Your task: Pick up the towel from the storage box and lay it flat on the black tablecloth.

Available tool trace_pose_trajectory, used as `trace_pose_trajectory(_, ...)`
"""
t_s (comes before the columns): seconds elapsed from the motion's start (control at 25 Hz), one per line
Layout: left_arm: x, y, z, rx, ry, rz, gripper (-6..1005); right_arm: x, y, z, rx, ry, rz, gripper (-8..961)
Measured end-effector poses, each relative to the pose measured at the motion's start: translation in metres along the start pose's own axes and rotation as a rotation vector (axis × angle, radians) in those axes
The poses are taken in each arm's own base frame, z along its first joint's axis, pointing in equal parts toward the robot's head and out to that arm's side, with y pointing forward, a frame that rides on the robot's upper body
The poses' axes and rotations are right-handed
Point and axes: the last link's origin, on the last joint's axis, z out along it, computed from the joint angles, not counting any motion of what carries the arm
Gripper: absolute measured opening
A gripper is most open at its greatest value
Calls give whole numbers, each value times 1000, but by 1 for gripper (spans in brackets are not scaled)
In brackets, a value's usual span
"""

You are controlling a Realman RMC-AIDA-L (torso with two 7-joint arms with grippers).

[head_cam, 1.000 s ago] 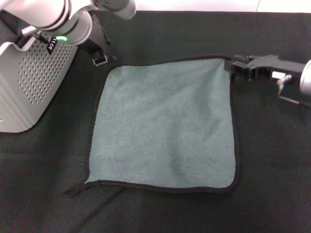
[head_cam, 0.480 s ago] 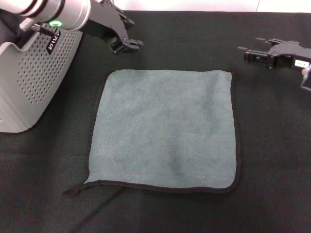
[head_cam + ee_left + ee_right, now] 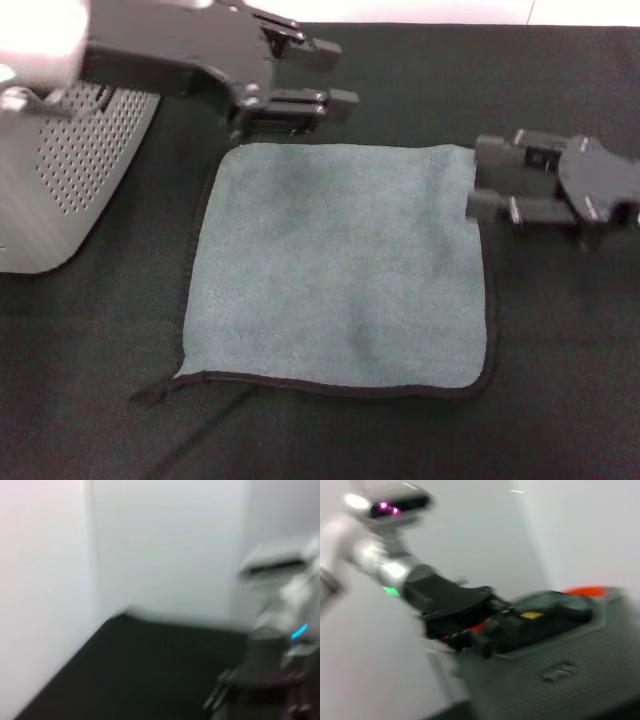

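The grey-green towel (image 3: pixel 340 265) lies spread flat on the black tablecloth (image 3: pixel 560 350), its black edging showing along the near and right sides. My left gripper (image 3: pixel 335 72) hovers above the towel's far left corner, open and holding nothing. Beside the towel's far right corner my right gripper (image 3: pixel 478 178) is also open and holding nothing. The light grey perforated storage box (image 3: pixel 60 180) stands at the left, apart from the towel. In the right wrist view the storage box (image 3: pixel 555 675) shows with dark things inside, and the left arm (image 3: pixel 445 600) is beside it.
A white wall borders the tablecloth (image 3: pixel 150 670) at the back in the left wrist view, where the right arm (image 3: pixel 270 675) shows blurred. Bare black cloth stretches in front of the towel and to its right.
Both grippers let go of the towel's far corners, opened and rose toward the camera. The towel stays flat where it was laid.
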Motion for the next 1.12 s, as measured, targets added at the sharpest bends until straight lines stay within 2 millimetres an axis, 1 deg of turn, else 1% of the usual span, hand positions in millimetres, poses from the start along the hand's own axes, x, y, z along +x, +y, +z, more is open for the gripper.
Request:
trace_pose_trajectory(0.12, -12, 20, -24, -117, 153, -14, 484, 0, 23, 6, -127, -36, -8, 783)
trace_pose_trajectory(0.2, -28, 33, -40, -173, 232, -35, 487, 2, 33, 13, -181, -57, -12, 782)
trace_pose_trajectory(0.24, -39, 40, -49, -192, 267, -50, 488, 5, 39, 18, -208, -62, -16, 782)
trace_pose_trajectory(0.36, -68, 51, -58, -212, 287, -49, 493, 14, 48, 30, -258, -41, -20, 782)
trace_pose_trajectory(0.48, -96, 60, -62, -209, 288, -16, 498, 19, 52, 39, -279, -35, -10, 782)
trace_pose_trajectory(0.6, -122, 63, -69, -201, 275, -24, 502, 18, 52, 53, -295, -31, -13, 782)
trace_pose_trajectory(0.68, -133, 62, -73, -203, 268, -50, 506, 17, 53, 61, -301, -30, -15, 782)
trace_pose_trajectory(0.76, -140, 60, -76, -212, 259, -73, 509, 17, 53, 69, -304, -24, -16, 781)
trace_pose_trajectory(0.96, -146, 58, -82, -213, 236, -83, 515, 17, 53, 94, -312, 2, -21, 781)
trace_pose_trajectory(1.04, -146, 57, -85, -208, 231, -81, 515, 18, 53, 98, -306, 10, -20, 781)
trace_pose_trajectory(1.12, -146, 57, -87, -205, 229, -80, 515, 19, 53, 99, -303, 12, -18, 781)
